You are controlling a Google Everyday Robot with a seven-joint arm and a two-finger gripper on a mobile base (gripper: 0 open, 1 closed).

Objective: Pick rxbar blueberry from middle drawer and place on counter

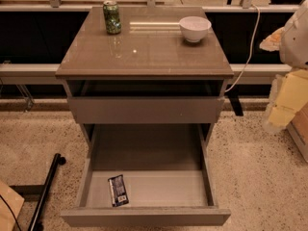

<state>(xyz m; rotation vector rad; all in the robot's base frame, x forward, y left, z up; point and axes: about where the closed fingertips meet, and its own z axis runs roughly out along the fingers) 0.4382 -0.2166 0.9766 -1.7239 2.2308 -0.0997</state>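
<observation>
Dark-wrapped rxbar blueberry (118,190) lies flat at the front-left of the open middle drawer (163,189). Your gripper (284,105) hangs far right, well apart, and it is open. Lying flush near the side wall, the bar could skid from a pinch.

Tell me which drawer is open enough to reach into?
The middle drawer, the lower one, pulled out with the rxbar blueberry on its floor; the upper drawer shows only its front. The gripper is at the right edge.

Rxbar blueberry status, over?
Hand far right, beyond the counter edge. Rxbar blueberry lying in open middle drawer, front-left corner. Nothing covering it.
</observation>
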